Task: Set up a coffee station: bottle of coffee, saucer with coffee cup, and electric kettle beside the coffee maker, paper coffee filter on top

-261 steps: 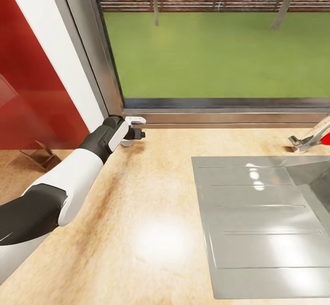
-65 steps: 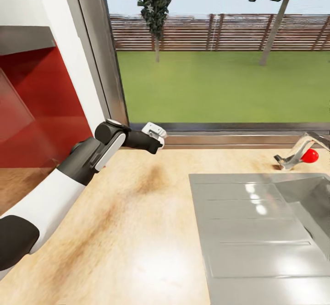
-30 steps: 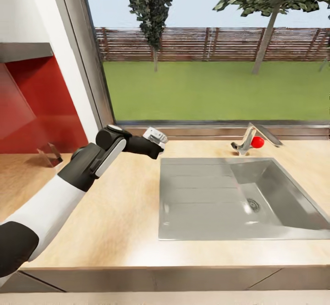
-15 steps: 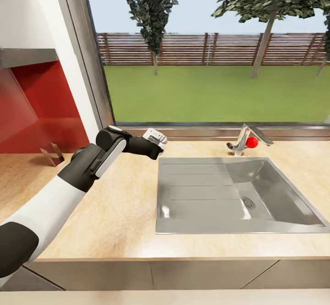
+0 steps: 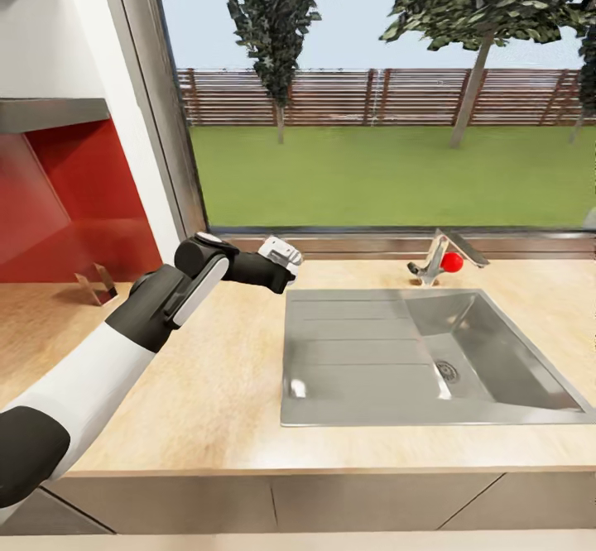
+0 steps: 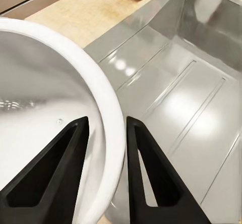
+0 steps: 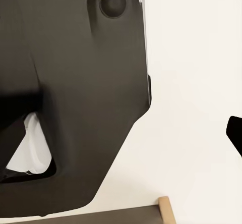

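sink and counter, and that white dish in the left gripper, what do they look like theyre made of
Sink: brushed stainless steel by the look, grey with soft bright reflections. Counter: pale wood or wood-look laminate, mottled grain and a slight sheen; which one is unclear. White dish, its rim between the left gripper fingers: smooth and glossy, probably glazed ceramic.

Home kitchen: steel sink (image 5: pixel 430 361), tap (image 5: pixel 437 258), wooden countertop (image 5: pixel 207 385), garden window (image 5: pixel 389 121)
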You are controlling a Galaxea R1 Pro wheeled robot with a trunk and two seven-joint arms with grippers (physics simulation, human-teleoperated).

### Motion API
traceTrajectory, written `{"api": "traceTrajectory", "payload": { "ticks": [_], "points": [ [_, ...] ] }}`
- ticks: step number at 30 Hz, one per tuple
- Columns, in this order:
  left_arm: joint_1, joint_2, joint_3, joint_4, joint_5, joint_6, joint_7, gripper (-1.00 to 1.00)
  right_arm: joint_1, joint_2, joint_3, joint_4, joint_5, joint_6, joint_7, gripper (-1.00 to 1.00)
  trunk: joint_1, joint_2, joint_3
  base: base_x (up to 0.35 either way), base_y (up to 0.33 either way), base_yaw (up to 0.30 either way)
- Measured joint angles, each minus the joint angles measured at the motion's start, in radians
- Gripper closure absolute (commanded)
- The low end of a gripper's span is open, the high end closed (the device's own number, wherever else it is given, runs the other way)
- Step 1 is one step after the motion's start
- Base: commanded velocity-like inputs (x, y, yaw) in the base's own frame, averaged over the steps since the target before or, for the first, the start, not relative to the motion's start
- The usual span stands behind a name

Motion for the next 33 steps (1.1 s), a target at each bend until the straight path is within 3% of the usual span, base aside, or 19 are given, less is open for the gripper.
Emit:
{"api": "traceTrajectory", "payload": {
  "ticks": [17,28,33],
  "points": [
    [0.003,0.001,0.000,-0.001,0.001,0.000,0.000,1.00,0.000,0.000,0.000,0.000,0.000,0.000,0.000,-1.00,0.000,0.000,0.026,-0.003,-0.002,-0.066],
    [0.003,0.001,0.000,0.000,0.000,0.000,0.001,1.00,0.000,0.000,0.000,0.000,0.000,0.000,0.000,-1.00,0.000,0.000,0.044,-0.162,-0.112,-0.066],
    [0.046,0.000,0.000,-0.001,0.001,-0.005,0.003,1.00,0.000,0.000,0.000,0.000,0.000,0.000,0.000,-1.00,0.000,0.000,0.051,-0.009,-0.006,-0.066]
  ]
}}
